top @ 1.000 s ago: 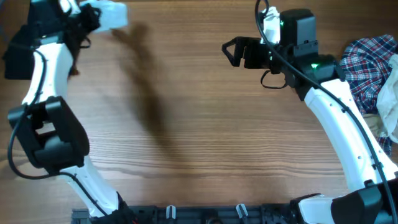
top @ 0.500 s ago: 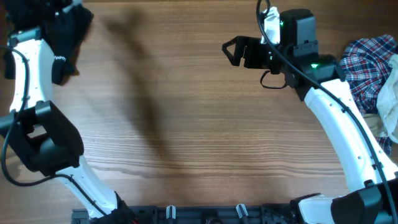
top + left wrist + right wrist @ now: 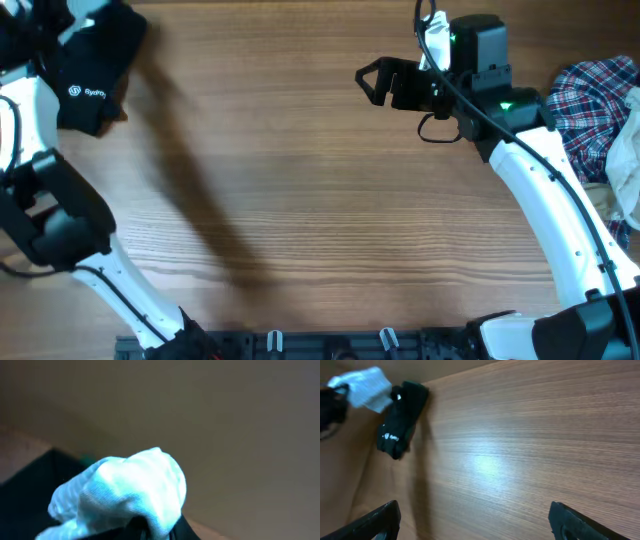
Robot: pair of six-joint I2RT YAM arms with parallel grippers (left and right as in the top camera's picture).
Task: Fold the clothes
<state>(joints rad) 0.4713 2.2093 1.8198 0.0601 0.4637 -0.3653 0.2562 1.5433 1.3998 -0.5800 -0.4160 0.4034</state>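
Wood-grain table (image 3: 300, 220) fills the overhead view, and its wide middle lies bare, by my reading kept free as the place to spread a garment flat. At the far left corner sits a black logo garment (image 3: 95, 65), gathered into a compact block and seemingly parked out of the way. Just beside it the left gripper (image 3: 152, 531) is clenched on a bunched pale-blue garment (image 3: 125, 492), lifted off the wood. That suggests the piece is being carried toward that corner. The right gripper (image 3: 368, 86) hovers over the far middle of the table with its fingers spread wide and nothing between them, likely waiting for its turn. Unfolded clothes wait at the right edge: a plaid shirt (image 3: 600, 105) with a beige piece (image 3: 603, 198) below it, both cut off by the frame. From above, the left gripper is almost out of frame. In its own wrist view the cloth covers nearly all of the fingers, so how much fabric they pinch is unclear.
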